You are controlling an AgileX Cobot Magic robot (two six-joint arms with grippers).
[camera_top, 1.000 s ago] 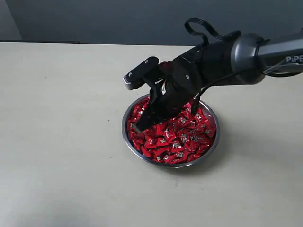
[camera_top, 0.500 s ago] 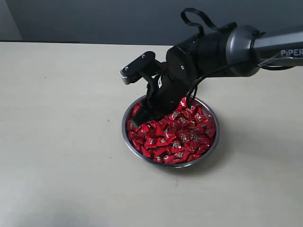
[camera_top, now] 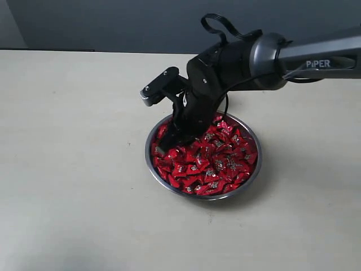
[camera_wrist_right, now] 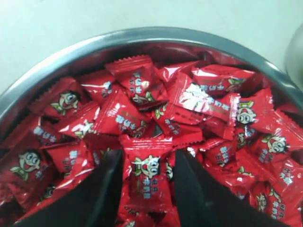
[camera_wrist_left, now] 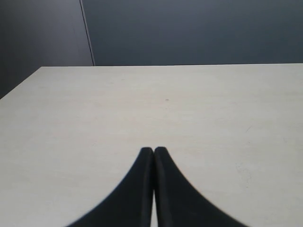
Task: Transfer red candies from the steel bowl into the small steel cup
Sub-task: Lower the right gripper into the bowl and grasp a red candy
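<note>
The steel bowl (camera_top: 251, 175) sits mid-table, heaped with red candies (camera_top: 214, 164). My right gripper (camera_top: 164, 148) reaches down into the bowl's left side. In the right wrist view the right gripper (camera_wrist_right: 150, 156) is open, its two dark fingers (camera_wrist_right: 102, 189) set on either side of one red candy (camera_wrist_right: 149, 182) lying on the heap inside the bowl's rim (camera_wrist_right: 71, 54). A blurred silvery shape (camera_wrist_right: 296, 54) at that view's edge may be the small steel cup; the exterior view does not show it. My left gripper (camera_wrist_left: 154, 150) is shut on nothing above bare table.
The pale tabletop (camera_top: 73, 169) spreads all round the bowl. The right arm (camera_top: 271, 53) stretches in from the right above the bowl's far side. A dark wall (camera_top: 113, 22) runs behind the table's back edge.
The right gripper has opened over the candies at the bowl's left side. The bowl has stayed in place.
</note>
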